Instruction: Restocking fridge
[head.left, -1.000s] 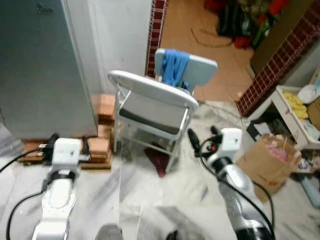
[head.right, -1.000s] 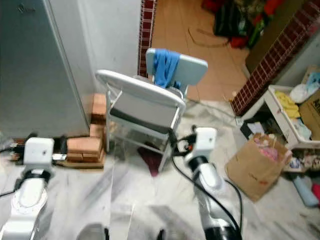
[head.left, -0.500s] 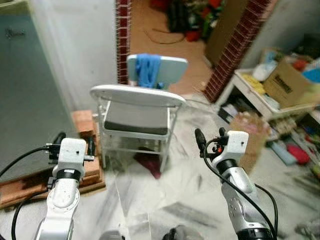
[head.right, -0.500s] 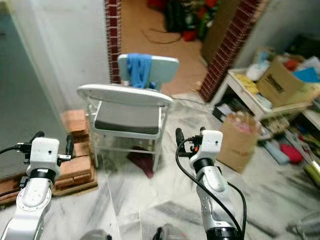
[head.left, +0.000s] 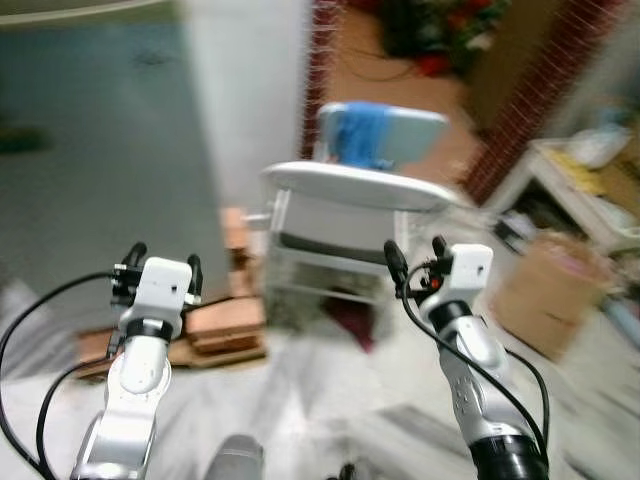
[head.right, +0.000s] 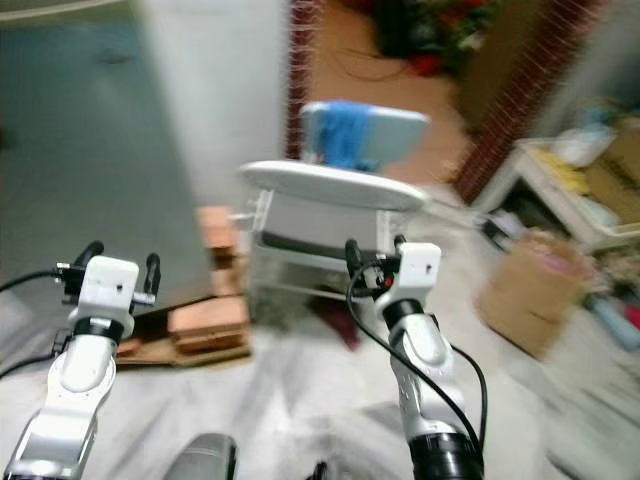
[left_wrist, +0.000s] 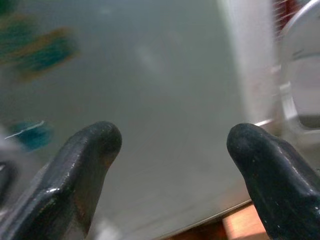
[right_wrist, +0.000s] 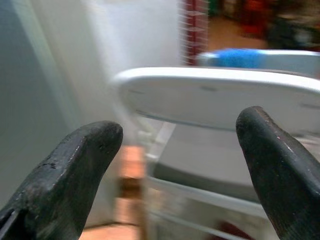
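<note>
Ahead and to the robot's left stood the fridge (head.left: 95, 150), its tall grey door closed and filling the upper left of the blurred head views, resting on wooden boards (head.left: 215, 325) on the marble floor (head.left: 330, 400). The left gripper (head.left: 160, 272) was held up before that door with its two black fingers spread wide and nothing between them; in the left wrist view the left gripper (left_wrist: 170, 155) looked straight onto the grey door surface, with the white wall beside it. The right gripper (head.left: 412, 258) was likewise open and empty, but it faced the white folding chair (head.left: 350, 200) that stood to the right of the fridge, a blue cloth (head.left: 362, 133) draped on the chair behind it. By this layout the left arm was the nearer one to the fridge, which lay forward and left of both grippers; no handle could be made out on the door.
</note>
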